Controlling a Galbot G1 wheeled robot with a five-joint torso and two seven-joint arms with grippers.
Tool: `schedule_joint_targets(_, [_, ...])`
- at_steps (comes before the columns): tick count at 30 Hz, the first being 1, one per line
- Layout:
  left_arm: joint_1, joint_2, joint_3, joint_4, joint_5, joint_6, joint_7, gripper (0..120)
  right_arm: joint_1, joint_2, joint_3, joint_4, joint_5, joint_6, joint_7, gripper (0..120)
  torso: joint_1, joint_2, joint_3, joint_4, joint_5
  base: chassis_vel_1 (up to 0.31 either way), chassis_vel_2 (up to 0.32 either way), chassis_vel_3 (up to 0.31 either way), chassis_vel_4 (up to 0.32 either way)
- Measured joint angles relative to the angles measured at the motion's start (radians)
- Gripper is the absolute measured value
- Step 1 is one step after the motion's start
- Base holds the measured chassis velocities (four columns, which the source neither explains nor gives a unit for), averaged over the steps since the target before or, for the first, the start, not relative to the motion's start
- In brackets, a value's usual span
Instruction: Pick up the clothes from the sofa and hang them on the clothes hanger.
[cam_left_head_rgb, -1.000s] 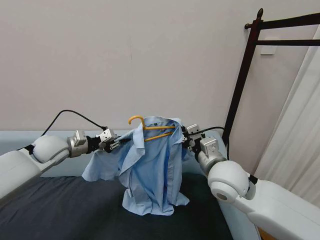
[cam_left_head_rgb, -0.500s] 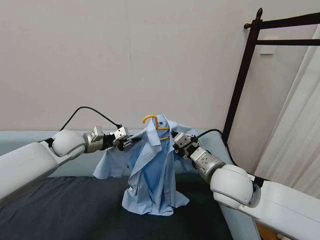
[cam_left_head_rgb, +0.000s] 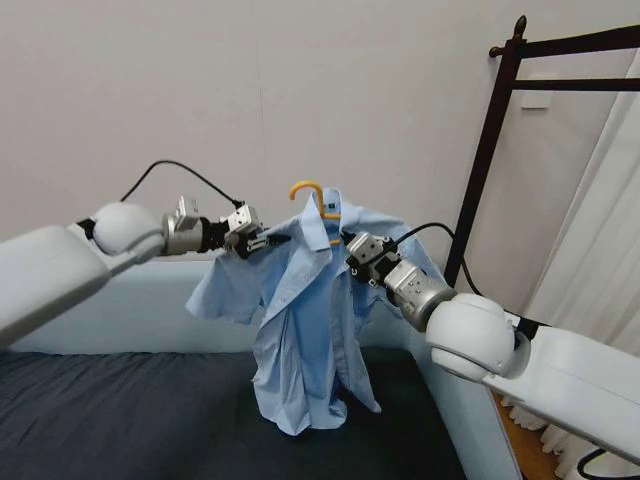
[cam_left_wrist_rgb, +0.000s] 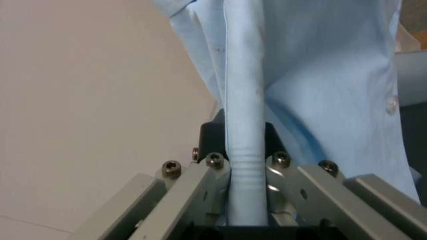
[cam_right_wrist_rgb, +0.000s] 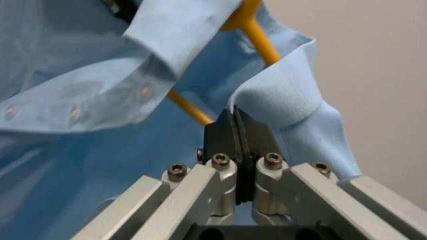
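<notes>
- Light blue button-front shirt (cam_left_head_rgb: 310, 320): held up in the air between the two arms, draped on a yellow-orange curved-hook hanger (cam_left_head_rgb: 318, 200). Its hem hangs low over the dark sofa seat cushion (cam_left_head_rgb: 120, 420); whether it touches cannot be told.
- Left gripper (cam_left_head_rgb: 268, 240): at the shirt's left shoulder, level with the collar. In the left wrist view (cam_left_wrist_rgb: 245, 165) the fingers (cam_left_wrist_rgb: 215, 172) are closed tight on a rolled band of shirt cloth (cam_left_wrist_rgb: 245, 100) that runs straight out from between them.
- Right gripper (cam_left_head_rgb: 352, 250): just beside the shirt's right shoulder, below the hanger hook. In the right wrist view (cam_right_wrist_rgb: 237, 132) the black fingertips (cam_right_wrist_rgb: 225, 135) are pressed together, pinching a fold of shirt fabric (cam_right_wrist_rgb: 280, 100), with the hanger's bar (cam_right_wrist_rgb: 257, 37) passing close beyond.
- Dark wooden clothes rack (cam_left_head_rgb: 490, 150): upright at the robot's right, well apart from the shirt.
</notes>
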Motion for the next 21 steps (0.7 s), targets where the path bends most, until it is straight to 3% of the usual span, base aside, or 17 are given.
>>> schedule_joint_targets(9, [-0.064, -0.053, 0.052, 0.033, -0.009, -0.003, 0.005, 1, -0.005, -0.036, 0.024, 0.042, 0.029, -0.002, 0.005, 0, 0.0, 0.0, 0.0, -0.0003, 0.0, 0.0, 0.0, 0.0, 0.0])
schedule_joint_targets(15, [-0.045, -0.054, 0.047, 0.025, 0.002, -0.002, -0.014, 1, -0.01, -0.051, 0.04, 0.07, 0.1, -0.007, 0.032, 0, 0.0, 0.0, 0.0, -0.0003, -0.0002, 0.0, 0.0, 0.0, 0.0])
schedule_joint_targets(17, [-0.029, -0.049, 0.032, 0.021, 0.003, -0.003, -0.017, 1, -0.014, -0.045, 0.051, 0.081, 0.185, -0.012, 0.049, 0, 0.0, 0.0, 0.0, 0.0, -0.0002, 0.0, 0.0, 0.0, 0.0])
schedule_joint_targets(21, [-0.021, -0.044, 0.021, 0.034, 0.001, -0.019, -0.011, 1, -0.026, -0.045, 0.072, 0.092, 0.278, 0.042, 0.059, 14, 0.0, 0.0, 0.0, 0.0002, -0.0001, 0.0, 0.0, 0.0, 0.0])
